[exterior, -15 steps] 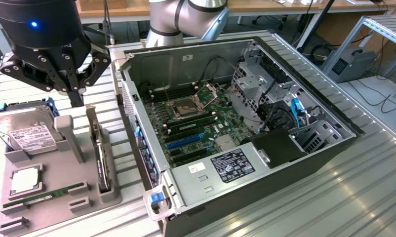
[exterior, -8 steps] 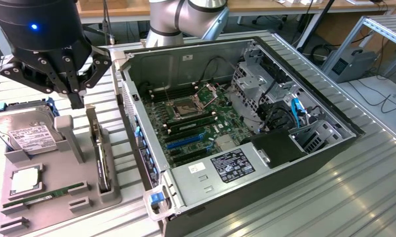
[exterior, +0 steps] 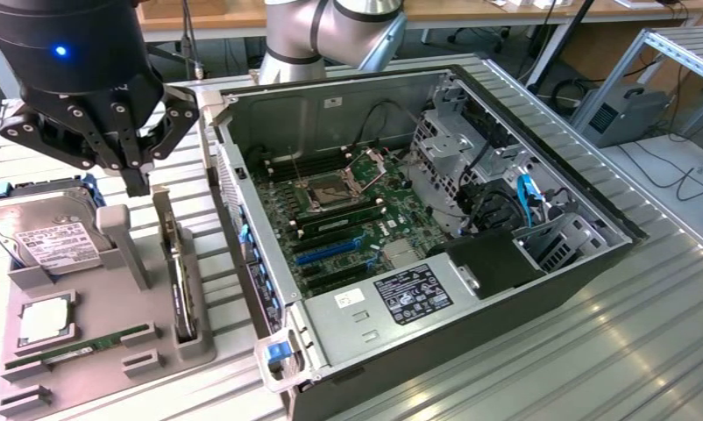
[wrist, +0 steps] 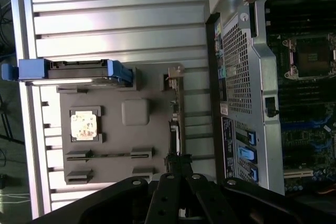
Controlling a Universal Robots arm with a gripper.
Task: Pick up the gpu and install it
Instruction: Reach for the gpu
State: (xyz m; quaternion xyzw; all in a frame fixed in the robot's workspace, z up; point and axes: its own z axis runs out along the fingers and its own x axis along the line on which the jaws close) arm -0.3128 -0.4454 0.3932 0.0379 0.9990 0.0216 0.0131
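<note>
The black tool [exterior: 137, 180] is pressed together and pinches nothing. Just below its tips the gpu [exterior: 179, 281], a flat green circuit card with a silver bracket, stands edge-on in a grey moulded holder [exterior: 88, 351] (presumably so that its top edge is presented for grasping).

The scene is lit brightly and evenly from overhead, strong white glare is thrown along the ribbed metal table [wrist: 121, 30], and the interior of the computer case [exterior: 328, 114] is left in soft, bluish shadow.
</note>
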